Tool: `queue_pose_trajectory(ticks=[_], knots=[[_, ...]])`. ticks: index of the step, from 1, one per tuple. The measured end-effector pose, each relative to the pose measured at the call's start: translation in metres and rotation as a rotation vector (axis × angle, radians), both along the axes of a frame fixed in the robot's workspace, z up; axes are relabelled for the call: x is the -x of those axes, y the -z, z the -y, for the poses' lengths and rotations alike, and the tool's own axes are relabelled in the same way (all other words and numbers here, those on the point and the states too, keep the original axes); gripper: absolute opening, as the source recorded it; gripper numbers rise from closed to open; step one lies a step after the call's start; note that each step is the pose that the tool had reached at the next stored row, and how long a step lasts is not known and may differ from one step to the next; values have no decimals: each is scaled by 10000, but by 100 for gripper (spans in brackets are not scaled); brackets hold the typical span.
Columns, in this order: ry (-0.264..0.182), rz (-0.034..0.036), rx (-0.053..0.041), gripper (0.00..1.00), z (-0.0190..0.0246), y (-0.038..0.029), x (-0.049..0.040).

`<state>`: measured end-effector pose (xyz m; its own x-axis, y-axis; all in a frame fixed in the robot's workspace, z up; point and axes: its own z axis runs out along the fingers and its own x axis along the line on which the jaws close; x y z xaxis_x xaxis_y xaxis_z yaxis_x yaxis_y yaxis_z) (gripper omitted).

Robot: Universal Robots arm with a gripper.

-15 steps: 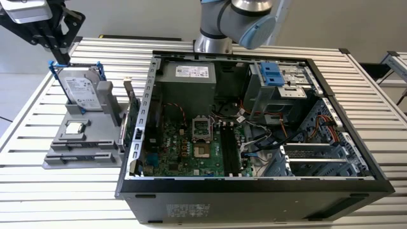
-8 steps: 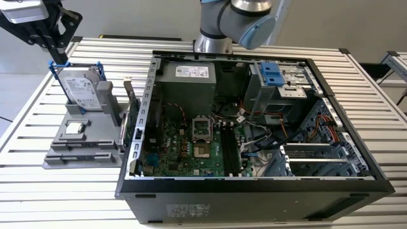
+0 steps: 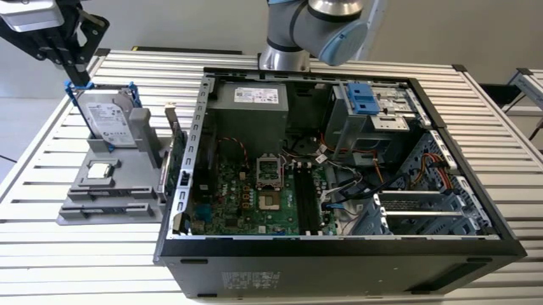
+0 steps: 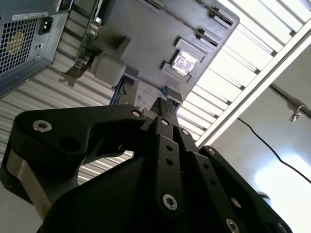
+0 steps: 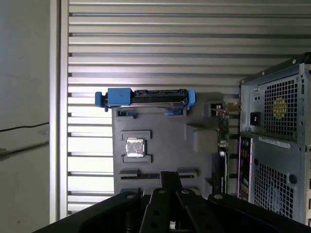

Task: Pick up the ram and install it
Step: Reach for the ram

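A robot arm's gripper (image 3: pixel 80 79) hangs over the far end of a grey parts holder (image 3: pixel 127 207) on a slatted workbench (image 3: pixel 85 267), directly above the blue-tabbed hard drive (image 3: pixel 110 121) standing in that holder. The two black fingers appear pressed together at the tips, with nothing between them.

The ram (image 5: pixel 225 145), a narrow dark-green stick seen in the first wrist view, sits on edge in the slotted rests across the holder's near end, apart from the gripper. A small square CPU chip (image 3: pixel 100 170) lies flat in the holder's middle, between the hard drive and the holder's near end.

Beyond the holder, inside the case, the long black memory slots (image 3: pixel 303 197) on the motherboard (image 3: pixel 241 197) look unfilled, though the exterior view does not settle this.

By this evidence the job is at its start. The ram has not been picked up and nothing has been seated, so both the pickup and the installation are left to do.
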<state>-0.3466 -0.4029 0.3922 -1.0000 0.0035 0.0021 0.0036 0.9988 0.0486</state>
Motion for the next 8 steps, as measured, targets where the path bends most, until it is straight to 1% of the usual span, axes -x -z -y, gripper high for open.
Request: queue_pose_trajectory(ticks=[5, 8], knots=[[0, -7, -1, 0, 37, 0, -10], [0, -14, -1, 0, 70, 1, -11]])
